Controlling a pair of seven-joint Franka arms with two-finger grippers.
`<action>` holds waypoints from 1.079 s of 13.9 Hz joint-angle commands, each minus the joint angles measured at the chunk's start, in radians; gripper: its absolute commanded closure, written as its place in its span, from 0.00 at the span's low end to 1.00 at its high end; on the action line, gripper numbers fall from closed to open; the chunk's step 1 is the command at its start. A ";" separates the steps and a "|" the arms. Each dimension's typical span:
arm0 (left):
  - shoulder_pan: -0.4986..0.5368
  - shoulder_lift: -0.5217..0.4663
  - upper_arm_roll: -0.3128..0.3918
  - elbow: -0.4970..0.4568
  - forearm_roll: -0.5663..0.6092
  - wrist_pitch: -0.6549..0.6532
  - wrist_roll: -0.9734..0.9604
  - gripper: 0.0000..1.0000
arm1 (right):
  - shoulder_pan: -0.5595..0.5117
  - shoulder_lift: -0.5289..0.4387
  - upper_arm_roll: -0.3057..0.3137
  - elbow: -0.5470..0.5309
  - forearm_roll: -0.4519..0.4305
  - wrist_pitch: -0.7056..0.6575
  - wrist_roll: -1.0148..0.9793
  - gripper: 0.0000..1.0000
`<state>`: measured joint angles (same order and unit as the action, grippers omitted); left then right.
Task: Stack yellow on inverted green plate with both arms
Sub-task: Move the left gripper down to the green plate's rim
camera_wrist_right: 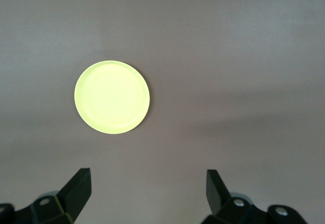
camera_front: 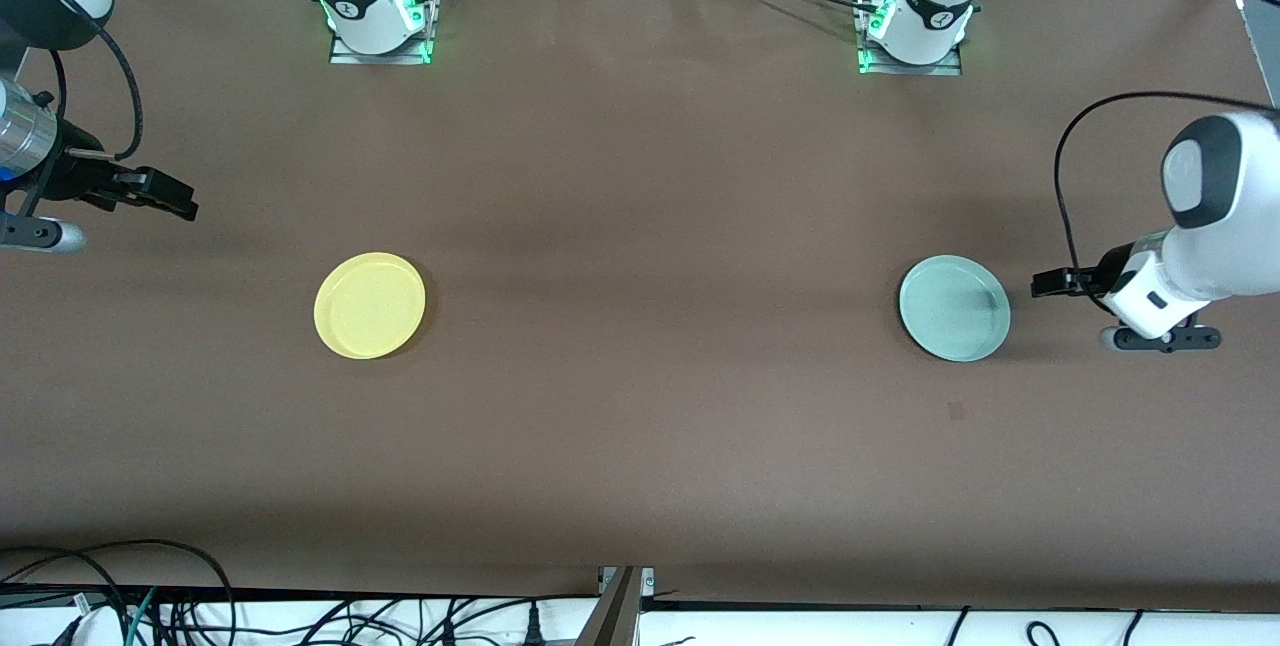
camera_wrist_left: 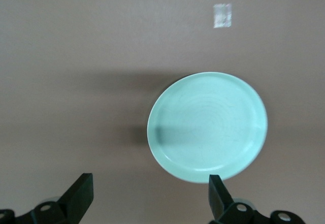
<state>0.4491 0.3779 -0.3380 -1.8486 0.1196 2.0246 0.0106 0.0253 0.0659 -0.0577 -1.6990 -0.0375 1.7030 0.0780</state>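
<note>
Yellow plate [camera_front: 370, 305] lies rim-up on the worktop [camera_front: 640, 226] toward the right arm's end; green plate [camera_front: 954, 308] also rim-up, not yet inverted, toward the left arm's end, well apart from it. Both sit about midway between the base edge and the camera edge. Right pincer [camera_front: 160, 194] released, holds nothing, up over the worktop's end edge near the yellow plate. Left pincer [camera_front: 1055, 282] released, empty, just beside the green plate. Risks: shallow rims lying flat give fingers little to bite, so the plate may skid or slip mid-flip; yellow may slide off the green's upturned base if placed off-centre.
</note>
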 commanded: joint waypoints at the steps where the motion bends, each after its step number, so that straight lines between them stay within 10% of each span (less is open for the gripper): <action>1: 0.014 -0.074 -0.009 -0.202 0.023 0.181 -0.033 0.00 | -0.010 0.006 0.004 0.013 -0.004 -0.005 0.006 0.00; 15: 0.105 0.119 -0.009 -0.282 0.124 0.467 -0.034 0.01 | -0.018 0.012 0.004 0.012 0.001 -0.016 -0.001 0.00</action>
<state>0.5490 0.4833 -0.3396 -2.1444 0.2192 2.4811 -0.0152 0.0160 0.0761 -0.0580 -1.6991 -0.0375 1.7022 0.0783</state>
